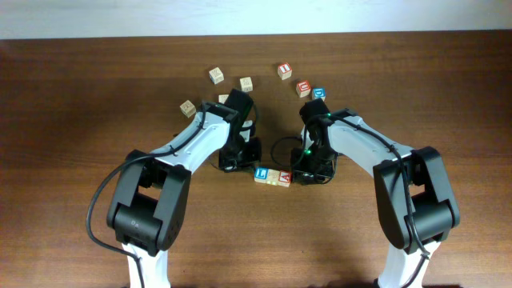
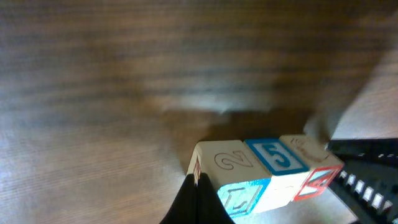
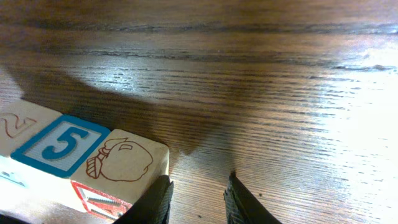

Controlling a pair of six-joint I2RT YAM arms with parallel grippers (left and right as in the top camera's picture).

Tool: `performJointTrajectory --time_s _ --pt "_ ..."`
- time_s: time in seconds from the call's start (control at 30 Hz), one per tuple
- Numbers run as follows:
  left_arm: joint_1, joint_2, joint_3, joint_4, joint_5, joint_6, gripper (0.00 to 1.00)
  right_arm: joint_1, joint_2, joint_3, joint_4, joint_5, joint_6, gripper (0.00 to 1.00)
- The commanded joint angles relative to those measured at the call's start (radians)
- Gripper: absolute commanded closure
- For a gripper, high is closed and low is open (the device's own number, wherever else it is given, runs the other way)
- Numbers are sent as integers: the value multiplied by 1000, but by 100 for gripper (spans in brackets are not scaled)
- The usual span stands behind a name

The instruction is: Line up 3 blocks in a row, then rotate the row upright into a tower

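Three blocks lie side by side in a row at the table's middle. The blue "L" block (image 1: 261, 173) (image 2: 241, 196) has a "2" on its back side. The pale tan block (image 1: 274, 177) (image 2: 278, 157) has a blue "5" on its back side. The red-faced block (image 1: 286, 178) (image 3: 124, 163) is at the right end. My left gripper (image 1: 245, 166) (image 2: 196, 186) is shut and empty, its tips against the row's left end. My right gripper (image 1: 299, 177) (image 3: 198, 193) is open with only bare wood between its fingers. Its left finger (image 3: 163, 196) stands beside the red-faced block's end.
Loose letter cubes lie at the back: tan ones (image 1: 216, 75) (image 1: 246, 83) (image 1: 187, 107), red ones (image 1: 285, 70) (image 1: 303, 88) and a blue one (image 1: 319, 94). Both arms reach inward, with the row between them. Black cables hang from them.
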Motion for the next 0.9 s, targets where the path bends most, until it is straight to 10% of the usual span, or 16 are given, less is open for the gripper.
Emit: performJointTrajectory --time_s 0.0,0.73,0.87 --pt "-19 12 2 51 73 14 100 10 3 -20 13 -43 21 69" --pt "60 11 39 -56 -87 59 98 -108 -1 99 -84 -55 -110 69" --pt "143 11 298 -311 -95 288 100 -248 -157 170 -161 -229 -323 89"
